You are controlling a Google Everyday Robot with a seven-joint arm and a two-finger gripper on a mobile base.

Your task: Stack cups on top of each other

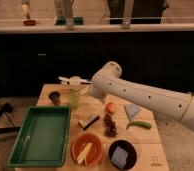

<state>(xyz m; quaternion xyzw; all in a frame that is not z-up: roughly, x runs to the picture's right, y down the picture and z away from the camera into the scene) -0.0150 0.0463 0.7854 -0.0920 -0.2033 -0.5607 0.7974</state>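
Note:
A pale yellow-green translucent tumbler (74,99) stands upright at the back left of the wooden table (149,150). A shorter dark grey-olive cup (54,97) stands just left of it, apart from it. My white arm reaches in from the right across the table. My gripper (85,91) is at the arm's far end, just right of and slightly above the tumbler, mostly hidden by the wrist.
A green tray (40,136) lies at the front left. An orange bowl (87,149) and a dark bowl holding a blue sponge (122,154) sit at the front. A red fruit (110,107), dark grapes (109,125), a green pod (139,124) and a white utensil (70,81) lie around.

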